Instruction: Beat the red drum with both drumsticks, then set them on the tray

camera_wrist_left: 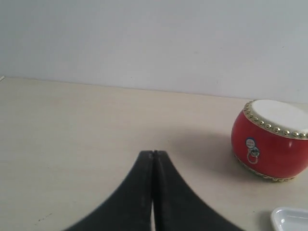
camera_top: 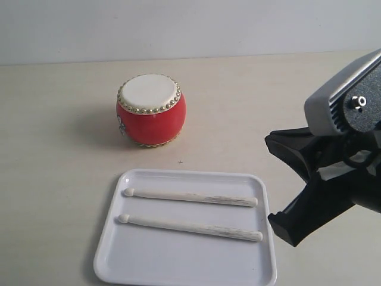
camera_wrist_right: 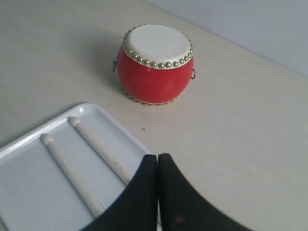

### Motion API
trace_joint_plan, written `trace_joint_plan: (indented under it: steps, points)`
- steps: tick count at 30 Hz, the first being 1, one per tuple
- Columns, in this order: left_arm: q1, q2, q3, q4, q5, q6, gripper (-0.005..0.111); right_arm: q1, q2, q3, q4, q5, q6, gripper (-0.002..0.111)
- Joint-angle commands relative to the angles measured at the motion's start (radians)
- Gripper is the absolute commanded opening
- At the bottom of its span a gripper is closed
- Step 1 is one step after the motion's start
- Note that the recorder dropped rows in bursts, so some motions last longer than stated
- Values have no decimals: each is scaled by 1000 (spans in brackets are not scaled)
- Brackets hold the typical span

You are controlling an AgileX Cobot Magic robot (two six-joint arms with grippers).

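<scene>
— Which step is judged in hand?
— It cannot be told; both drumsticks (camera_top: 190,197) are laid side by side in the white tray (camera_top: 113,262), near the red drum (camera_top: 150,110); beating is either unbegun or finished.
— And the grippers?
— The left gripper (camera_wrist_left: 153,153) and the right gripper (camera_wrist_right: 158,156) are closed tight with nothing held; if a stick is to be lifted, the jaws must be opened inside the tray's raised rim; bare table (camera_top: 59,149) is seen around the drum.
</scene>
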Motion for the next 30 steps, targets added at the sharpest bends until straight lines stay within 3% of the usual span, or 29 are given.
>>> trace_joint_plan:
  steps: [1, 7, 30]
  points:
    - [3, -7, 0, -7, -5, 20, 0, 1, -8, 1, -8, -4, 1, 0]
    - [3, -7, 0, -67, -5, 54, 0, 1, -8, 1, -8, -4, 1, 0]
    - [3, -7, 0, -69, -10, 54, 0, 1, -8, 1, 8, -4, 9, 0]
